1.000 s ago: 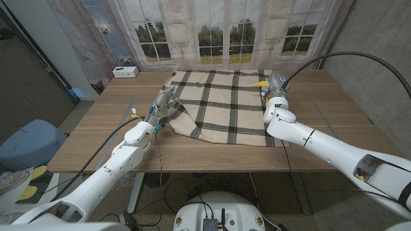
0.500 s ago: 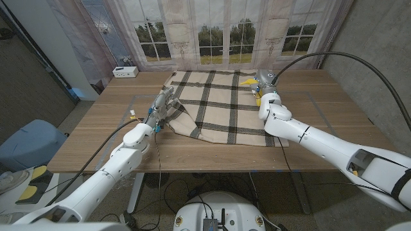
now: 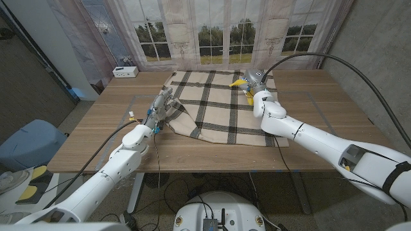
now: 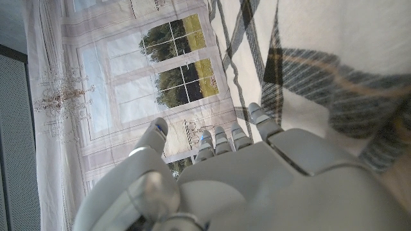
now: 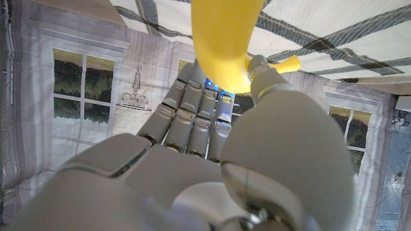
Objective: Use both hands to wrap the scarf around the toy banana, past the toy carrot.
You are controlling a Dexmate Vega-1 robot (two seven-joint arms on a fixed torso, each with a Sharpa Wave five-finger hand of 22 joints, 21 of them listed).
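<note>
Banana held in right hand; left hand on scarf.
No readable writing or labels on any item. Right arm reaches forward over the plaid scarf's far right part; in the right wrist view its fingers and thumb are closed around the yellow banana, which sticks out past the fingertips above the cloth. Left arm is extended to the scarf's left edge, where the cloth is bunched in a fold just right of the hand. In the left wrist view the left hand has fingers stretched out side by side against the scarf; it does not grip the cloth. White box sits well beyond the left hand, at the table's far corner.
</note>
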